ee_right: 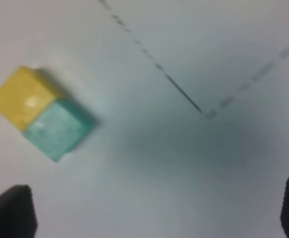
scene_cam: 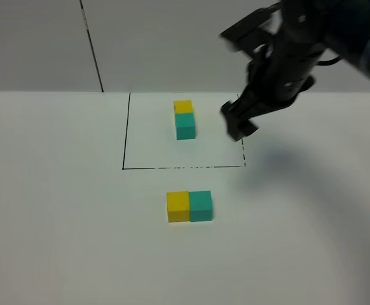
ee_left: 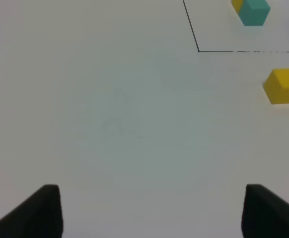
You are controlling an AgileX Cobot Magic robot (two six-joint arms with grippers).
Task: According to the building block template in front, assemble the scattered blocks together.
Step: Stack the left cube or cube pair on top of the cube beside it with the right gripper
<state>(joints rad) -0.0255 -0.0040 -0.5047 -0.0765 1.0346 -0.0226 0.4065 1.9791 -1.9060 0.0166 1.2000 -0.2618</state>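
Right gripper (scene_cam: 239, 124) wide open, empty, above table (scene_cam: 58, 222); left gripper (ee_left: 152, 212) parted, empty. Yellow block (scene_cam: 178, 206) touching teal block (scene_cam: 201, 205).

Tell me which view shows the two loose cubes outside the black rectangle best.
Exterior high: the yellow cube and teal cube show whole, sharp, touching side by side. The right wrist view has both, but blurred. The left wrist view has the yellow cube whole and the teal cube cut by the frame edge.

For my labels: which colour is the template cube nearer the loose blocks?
Teal-green cube; exterior high view shows it best.
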